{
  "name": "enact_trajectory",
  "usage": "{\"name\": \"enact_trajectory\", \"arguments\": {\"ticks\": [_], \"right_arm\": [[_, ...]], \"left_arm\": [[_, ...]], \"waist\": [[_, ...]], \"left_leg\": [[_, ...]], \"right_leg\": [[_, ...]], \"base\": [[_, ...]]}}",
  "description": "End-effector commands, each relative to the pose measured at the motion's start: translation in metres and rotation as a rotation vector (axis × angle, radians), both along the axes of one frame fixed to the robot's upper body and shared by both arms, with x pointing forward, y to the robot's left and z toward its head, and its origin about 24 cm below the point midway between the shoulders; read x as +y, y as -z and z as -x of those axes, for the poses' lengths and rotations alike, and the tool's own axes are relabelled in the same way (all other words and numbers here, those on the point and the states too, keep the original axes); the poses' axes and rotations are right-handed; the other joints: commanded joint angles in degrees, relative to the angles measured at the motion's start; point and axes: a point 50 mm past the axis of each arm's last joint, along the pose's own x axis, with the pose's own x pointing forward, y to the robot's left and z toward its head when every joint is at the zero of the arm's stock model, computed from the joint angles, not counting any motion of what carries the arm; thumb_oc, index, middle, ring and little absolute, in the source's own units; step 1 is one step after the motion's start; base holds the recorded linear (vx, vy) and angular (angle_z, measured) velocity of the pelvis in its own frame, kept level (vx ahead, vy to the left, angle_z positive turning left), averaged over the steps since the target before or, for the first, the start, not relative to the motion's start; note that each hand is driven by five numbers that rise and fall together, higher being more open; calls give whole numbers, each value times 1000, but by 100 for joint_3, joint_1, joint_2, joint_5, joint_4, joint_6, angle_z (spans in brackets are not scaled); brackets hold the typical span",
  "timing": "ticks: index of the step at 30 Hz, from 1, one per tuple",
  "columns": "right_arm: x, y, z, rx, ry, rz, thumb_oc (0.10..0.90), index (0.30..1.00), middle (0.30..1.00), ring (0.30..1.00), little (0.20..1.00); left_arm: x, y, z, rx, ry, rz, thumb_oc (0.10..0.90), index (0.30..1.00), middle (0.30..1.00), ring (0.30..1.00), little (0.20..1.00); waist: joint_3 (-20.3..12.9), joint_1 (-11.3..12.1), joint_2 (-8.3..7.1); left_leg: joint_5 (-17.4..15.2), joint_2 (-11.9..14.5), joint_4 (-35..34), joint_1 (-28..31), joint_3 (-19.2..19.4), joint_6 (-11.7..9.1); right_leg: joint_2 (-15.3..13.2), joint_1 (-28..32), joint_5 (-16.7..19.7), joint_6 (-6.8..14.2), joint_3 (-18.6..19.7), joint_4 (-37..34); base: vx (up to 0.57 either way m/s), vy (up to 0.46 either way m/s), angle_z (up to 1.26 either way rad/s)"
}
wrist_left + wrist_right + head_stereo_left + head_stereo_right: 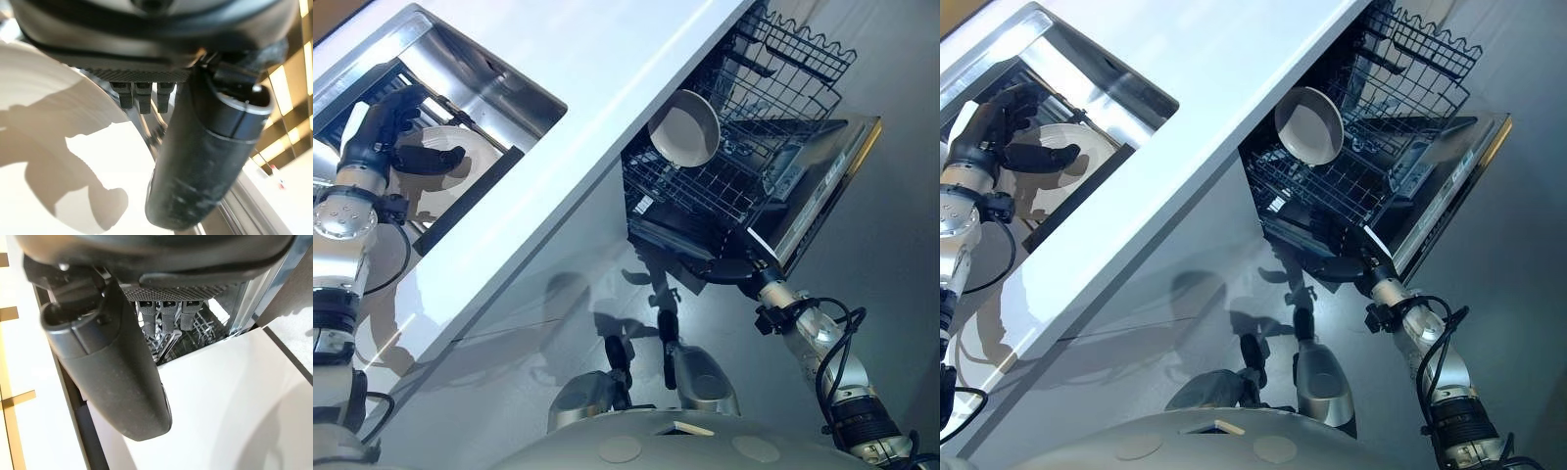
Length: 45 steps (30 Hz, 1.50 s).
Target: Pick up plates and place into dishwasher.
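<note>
No readable text, label, number or sign is showing anywhere right now. The open stainless-steel dishwasher door (822, 186) is carrying a dark control strip along its edge, but any marks there are coming through too small to make out. The round white ceramic plate (683, 127) lying in the black wire rack (744, 127) is showing a plain face, and the pale glossy surface (558, 127) is bearing no print.

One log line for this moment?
left hand: over sink plate; right hand: by dishwasher rack; racked plate: face up
</note>
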Motion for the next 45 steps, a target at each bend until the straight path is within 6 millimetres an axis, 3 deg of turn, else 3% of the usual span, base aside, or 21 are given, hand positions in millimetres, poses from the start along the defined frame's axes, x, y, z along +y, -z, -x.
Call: {"name": "enact_trajectory", "arguments": {"ticks": [1,12,16,20,23,28,33,35,38,45], "right_arm": [[4,-40,-12,-247,-41,-8,800,900,900,900,900],[4,-39,-12,-237,-15,-27,800,900,900,900,900],[0,-41,-10,-236,8,-43,800,900,900,900,900],[0,-37,-8,-226,20,-44,800,900,900,900,900],[0,-31,-6,-214,27,-40,800,900,900,900,900],[1,-23,-1,-196,36,-41,800,900,900,900,900],[6,-17,3,-183,40,-49,800,900,900,900,900],[9,-14,5,-177,40,-55,800,900,900,900,900],[13,-12,6,-170,32,-55,800,900,900,900,900],[10,-11,7,-156,26,-52,800,900,900,900,900]], "left_arm": [[20,-77,0,-188,-49,-61,800,900,900,900,900],[39,-29,1,273,-72,-138,800,900,900,900,900],[54,-29,13,342,-154,-256,800,900,900,900,900],[68,-60,24,150,-300,-364,800,900,900,900,900],[72,-96,32,-64,-415,-469,800,900,900,900,900],[65,-137,44,-420,-520,-507,800,900,900,900,900],[48,-128,46,-666,-500,-348,800,900,900,900,900],[39,-114,45,-721,-490,-293,800,900,900,900,900],[33,-96,40,-671,-478,-292,800,900,900,900,900],[35,-86,35,-540,-414,-270,800,900,900,900,900]], "waist": [[-108,-100,80],[-90,-140,124],[-115,-96,141],[-185,-32,161],[-265,0,172],[-388,43,158],[-425,65,92],[-433,69,67],[-431,48,45],[-422,22,49]], "left_leg": [[-643,-296,909,-592,-151,154],[-659,-328,934,-534,-124,174],[-638,-347,894,-508,-164,168],[-618,-371,825,-454,-225,157],[-620,-382,777,-412,-262,151],[-617,-367,672,-329,-309,141],[-644,-356,625,-262,-345,141],[-658,-348,625,-248,-361,141],[-672,-348,617,-219,-380,141],[-699,-343,639,-187,-358,151]], "right_leg": [[-316,-170,-539,767,-63,673],[-358,-226,-448,825,-138,731],[-375,-186,-440,828,-204,683],[-374,-106,-486,827,-290,631],[-375,-51,-517,813,-326,621],[-371,8,-569,775,-359,613],[-364,-14,-597,761,-363,685],[-363,-37,-614,755,-366,733],[-359,-69,-611,756,-372,798],[-361,-89,-586,786,-369,856]], "base": [[0,0,0],[0,0,0],[-24,-19,-2],[-17,-16,-2],[-10,-10,6],[2,-9,10],[-2,-12,7],[-2,-8,5],[-1,-1,2],[-2,2,-1]]}}
